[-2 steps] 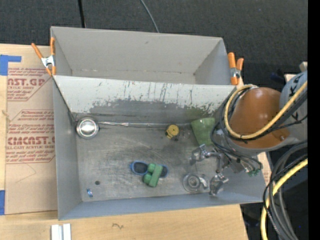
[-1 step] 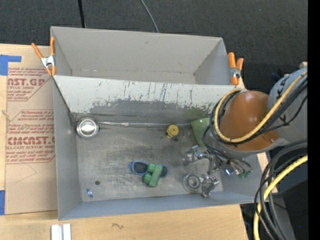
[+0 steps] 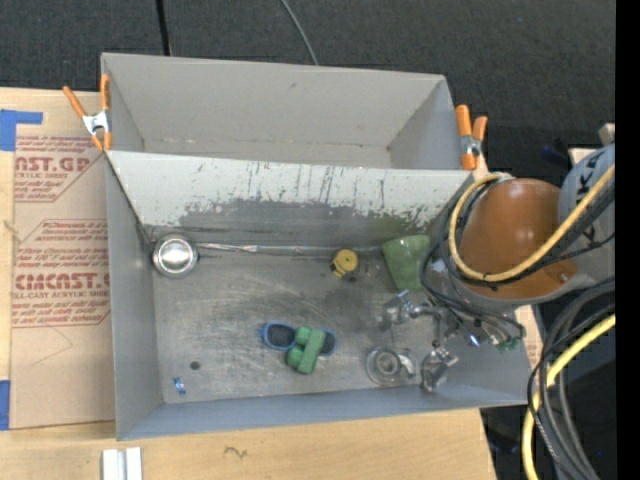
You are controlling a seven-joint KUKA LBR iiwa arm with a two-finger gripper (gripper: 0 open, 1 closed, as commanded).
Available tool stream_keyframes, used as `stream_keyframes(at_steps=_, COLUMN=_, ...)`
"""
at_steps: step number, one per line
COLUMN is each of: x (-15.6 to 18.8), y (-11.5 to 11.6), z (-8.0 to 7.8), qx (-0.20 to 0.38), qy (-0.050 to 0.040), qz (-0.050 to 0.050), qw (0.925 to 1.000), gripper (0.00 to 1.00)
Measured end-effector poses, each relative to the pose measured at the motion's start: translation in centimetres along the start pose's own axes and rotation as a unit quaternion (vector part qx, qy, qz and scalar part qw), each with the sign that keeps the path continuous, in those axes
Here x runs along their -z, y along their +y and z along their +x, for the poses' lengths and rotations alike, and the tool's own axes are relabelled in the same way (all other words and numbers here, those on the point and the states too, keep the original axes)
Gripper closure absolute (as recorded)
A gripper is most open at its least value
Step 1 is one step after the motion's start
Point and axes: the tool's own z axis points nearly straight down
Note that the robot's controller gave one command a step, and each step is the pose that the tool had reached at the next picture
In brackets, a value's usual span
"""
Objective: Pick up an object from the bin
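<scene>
The only lettering that can be read stands on the brown cardboard sheet [image 3: 50, 218] lying flat just left of the bin [image 3: 270, 98]. It is printed in red, runs slightly tilted, and is cut off by the sheet's edge and the bin wall. A large line near the top reads in part "CAST.GP", with smaller lines under it too fine to make out. Lower down the large line comes again as "CAST.G", and beneath it smaller red capitals read "LL-CAST ACRYLIC SHEE". A strip of blue tape lies across the sheet's left edge near the upper left corner, not a letter.
</scene>
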Motion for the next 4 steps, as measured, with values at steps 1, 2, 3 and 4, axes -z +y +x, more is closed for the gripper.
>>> stream_keyframes(at_steps=1, x=-3.5, y=0.9, z=-1.2, qx=-0.056, qy=-0.0104, qz=0.005, qw=0.9984, gripper=0.0)
stream_keyframes(at_steps=2, x=-3.5, y=-0.8, z=-0.2, qx=0.0, qy=-0.0131, qz=0.005, qw=0.9999, gripper=0.0)
stream_keyframes(at_steps=3, x=-3.5, y=-0.8, z=0.3, qx=0.0, qy=-0.0051, qz=0.003, qw=1.0, gripper=1.0)
stream_keyframes(at_steps=4, x=4.6, y=-0.9, z=0.0, qx=0.0, qy=-0.0032, qz=0.002, qw=1.0, gripper=1.0)
